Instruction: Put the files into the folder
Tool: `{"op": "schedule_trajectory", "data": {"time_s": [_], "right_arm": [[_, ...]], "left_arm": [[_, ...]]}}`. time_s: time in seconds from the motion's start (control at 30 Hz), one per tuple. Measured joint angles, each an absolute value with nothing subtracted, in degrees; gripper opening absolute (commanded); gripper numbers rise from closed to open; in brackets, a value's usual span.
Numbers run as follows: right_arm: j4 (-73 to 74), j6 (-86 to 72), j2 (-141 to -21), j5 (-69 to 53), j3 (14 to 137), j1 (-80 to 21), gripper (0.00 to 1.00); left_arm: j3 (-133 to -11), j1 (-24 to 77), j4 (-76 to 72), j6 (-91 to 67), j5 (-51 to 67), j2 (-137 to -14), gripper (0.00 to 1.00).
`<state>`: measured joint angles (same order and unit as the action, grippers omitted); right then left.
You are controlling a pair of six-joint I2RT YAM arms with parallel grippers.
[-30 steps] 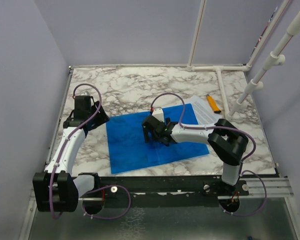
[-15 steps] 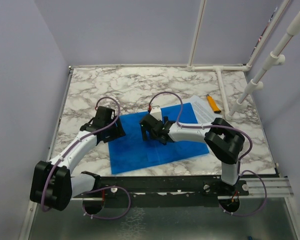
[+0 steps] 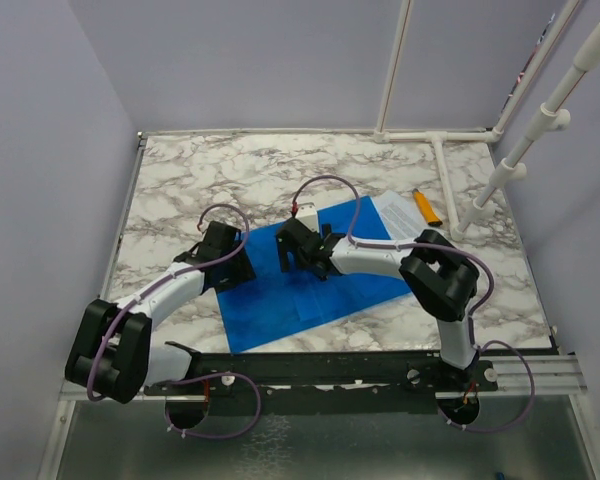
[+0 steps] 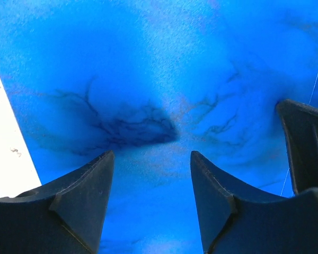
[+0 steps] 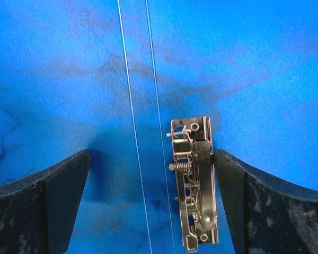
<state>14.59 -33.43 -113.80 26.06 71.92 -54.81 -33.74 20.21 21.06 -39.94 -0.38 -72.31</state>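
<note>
The blue folder (image 3: 280, 305) lies open and flat on the marble table. Its metal clip (image 5: 193, 182) sits beside the spine creases. My right gripper (image 3: 302, 252) is open low over the folder's middle, and in the right wrist view (image 5: 152, 152) its jaws stand either side of the clip without closing on it. My left gripper (image 3: 227, 262) is open and empty over the folder's left part; the left wrist view (image 4: 151, 153) shows blue plastic between its jaws. The files (image 3: 405, 215), white printed sheets, lie partly under the folder's far right corner.
An orange marker-like object (image 3: 427, 207) lies beyond the files at the right. White pipe framing (image 3: 500, 170) stands at the back right. The marble table (image 3: 180, 190) shows around the folder, and a strip of it at the left of the left wrist view (image 4: 2, 159).
My left arm has swung right from the table's left side onto the folder's left part. My right gripper has shifted slightly left and farther back. More of the files shows.
</note>
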Motion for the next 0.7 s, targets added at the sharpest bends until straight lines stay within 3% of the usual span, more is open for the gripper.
{"op": "schedule_trajectory", "data": {"time_s": [0.7], "right_arm": [[14.8, -24.8, -125.1, 22.3, 88.7, -47.7, 1.0]], "left_arm": [[-33.9, 21.1, 16.8, -40.1, -2.7, -74.0, 0.61]]}}
